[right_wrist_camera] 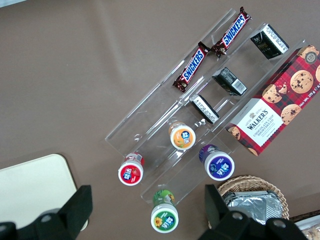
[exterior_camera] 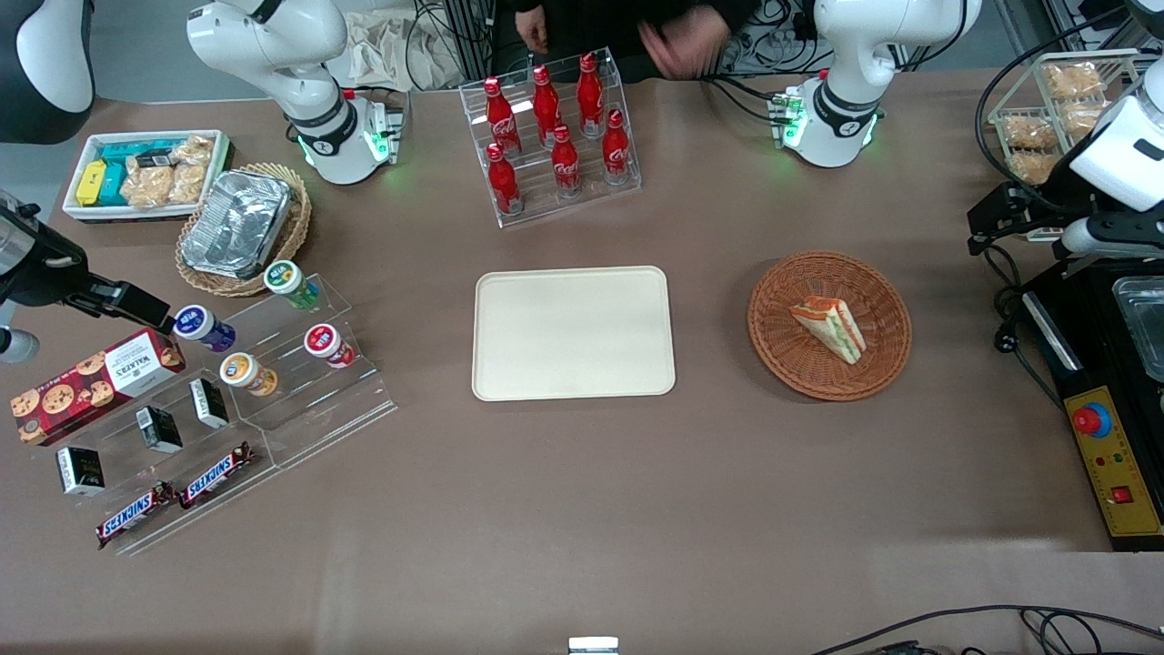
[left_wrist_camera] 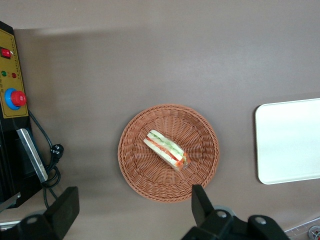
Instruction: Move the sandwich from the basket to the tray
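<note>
sandwich (exterior_camera: 829, 327) lying on its side in the reddish-brown wicker basket (exterior_camera: 787, 359), roughly at the middle, red, orange and green filling layers showing along one edge. same sandwich (left_wrist_camera: 166, 149) seen from the wrist camera in the basket (left_wrist_camera: 145, 175), nothing touching it. cream tray (exterior_camera: 573, 364) flat on the brown table (exterior_camera: 582, 509), beside the basket toward the parked arm's end, apart from it with a strip of bare table between; tray edge (left_wrist_camera: 290, 145) also in the wrist view. left gripper (left_wrist_camera: 132, 205) held high above the table, near the basket's edge, fingers (left_wrist_camera: 201, 202) spread wide apart and holding nothing, well clear of the sandwich. left arm's wrist (exterior_camera: 1123, 155) at the working arm's end of the table, sideways off from the basket. acrylic rack of red cola bottles (exterior_camera: 555, 127) farther from the front camera than the tray. stepped clear stand with small cups, snickers bars (exterior_camera: 173, 496) and a walkers cookie box (exterior_camera: 91, 382) toward the parked arm's end.
</note>
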You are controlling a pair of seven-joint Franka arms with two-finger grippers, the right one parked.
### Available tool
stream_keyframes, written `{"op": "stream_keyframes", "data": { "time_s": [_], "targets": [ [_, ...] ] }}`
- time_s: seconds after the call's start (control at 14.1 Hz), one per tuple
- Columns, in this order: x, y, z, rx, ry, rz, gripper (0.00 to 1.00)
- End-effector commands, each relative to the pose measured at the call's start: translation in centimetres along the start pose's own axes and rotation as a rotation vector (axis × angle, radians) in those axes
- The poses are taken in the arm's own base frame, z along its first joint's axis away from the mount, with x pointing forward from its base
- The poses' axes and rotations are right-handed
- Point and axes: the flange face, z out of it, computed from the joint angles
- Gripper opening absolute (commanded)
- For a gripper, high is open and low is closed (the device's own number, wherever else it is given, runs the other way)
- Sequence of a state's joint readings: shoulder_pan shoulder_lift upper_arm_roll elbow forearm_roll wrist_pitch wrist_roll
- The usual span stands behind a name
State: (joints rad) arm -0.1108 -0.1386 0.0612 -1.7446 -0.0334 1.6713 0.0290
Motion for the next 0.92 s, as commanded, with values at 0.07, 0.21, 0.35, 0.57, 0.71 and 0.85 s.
{"op": "stream_keyframes", "data": {
  "time_s": [0.07,0.21,0.35,0.57,0.71,0.85],
  "targets": [
    [-0.48,-0.13,0.18,0.009,-0.02,0.025,1.0],
    [-0.37,0.04,0.13,0.01,-0.018,0.031,1.0],
    [-0.3,-0.11,-0.02,0.001,-0.015,0.023,1.0],
    [-0.38,-0.15,-0.18,0.005,-0.012,0.011,1.0],
    [-0.27,-0.24,0.05,-0.002,-0.016,0.004,1.0],
    [-0.35,0.14,0.35,-0.008,-0.022,-0.033,1.0]
  ]
}}
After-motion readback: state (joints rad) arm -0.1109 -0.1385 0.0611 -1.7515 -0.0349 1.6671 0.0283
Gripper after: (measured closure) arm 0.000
